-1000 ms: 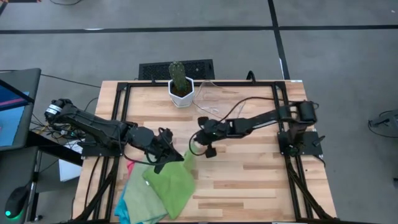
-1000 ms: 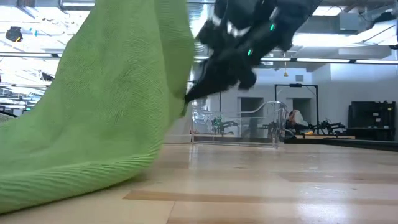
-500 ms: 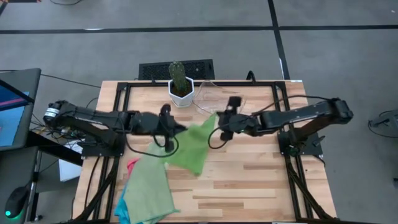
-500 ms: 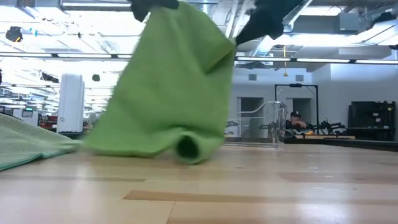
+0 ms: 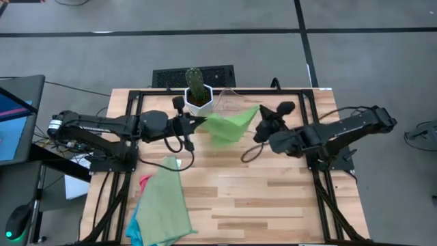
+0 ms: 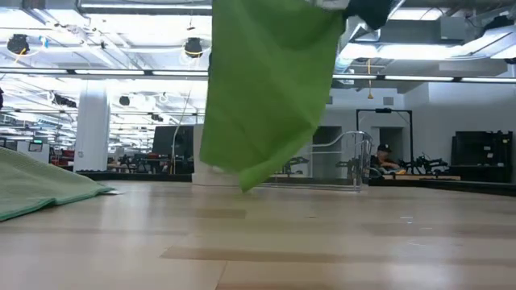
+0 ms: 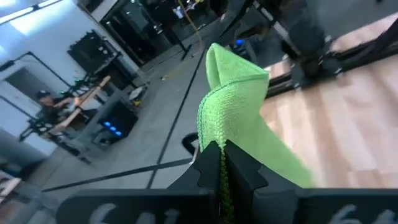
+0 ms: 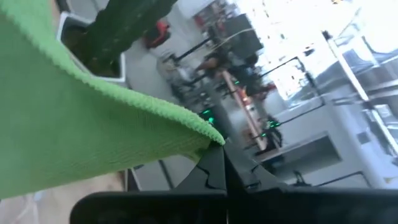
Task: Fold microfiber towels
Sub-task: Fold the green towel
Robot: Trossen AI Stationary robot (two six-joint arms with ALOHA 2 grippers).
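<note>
Held slack and lifted clear of the counter: one light green towel, sagging between both arms toward 12 o'clock in the high view. Left pincer clamped tight on the corner at the 9 o'clock side; right pincer clamped tight on the corner at the 3 o'clock side. Confirmed up close by the left wrist view, fingers pressed together over a folded green edge, and by the right wrist view, cloth corner pinched at the finger tips.

Cut off at the low view's top edge: both pincers and the towel's upper part, only the hanging cloth and part of the right pincer showing, its lower tip above the wood. Partly hidden behind the raised towel in the high view: clear plastic tray; seen more plainly in the low view, far behind. Seen from above and in the right wrist view: potted cactus at 12 o'clock, just beside the left pincer. Piled toward 7 o'clock: second light green towel on top, only slivers of the hot pink towel and the turquoise towel peeking out beneath. Barely made out in the low view's background: a person, small and distant.
</note>
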